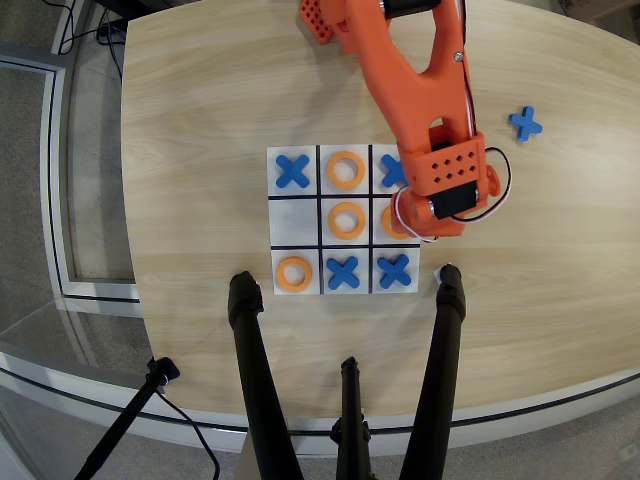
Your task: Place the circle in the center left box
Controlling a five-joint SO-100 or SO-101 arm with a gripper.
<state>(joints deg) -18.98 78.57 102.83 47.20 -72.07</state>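
The circle (390, 222) is an orange ring that shows only as a sliver in the middle-row cell at picture-right (379, 241) of the 3x3 board; the arm's head covers the rest. My orange gripper (418, 228) hangs right over that cell. Its fingers are hidden under the wrist block, so I cannot tell whether they hold the ring or stand open. Other orange rings lie in the top middle (345, 170), centre (346, 220) and bottom left (294, 273) cells.
Blue X pieces lie in the top left (292, 171), bottom middle (343, 272) and bottom right (394, 271) cells, and one shows partly at the top right (390, 170). A spare blue X (525, 123) lies on the table at the right. Black tripod legs (250, 370) (440, 360) stand in front of the board.
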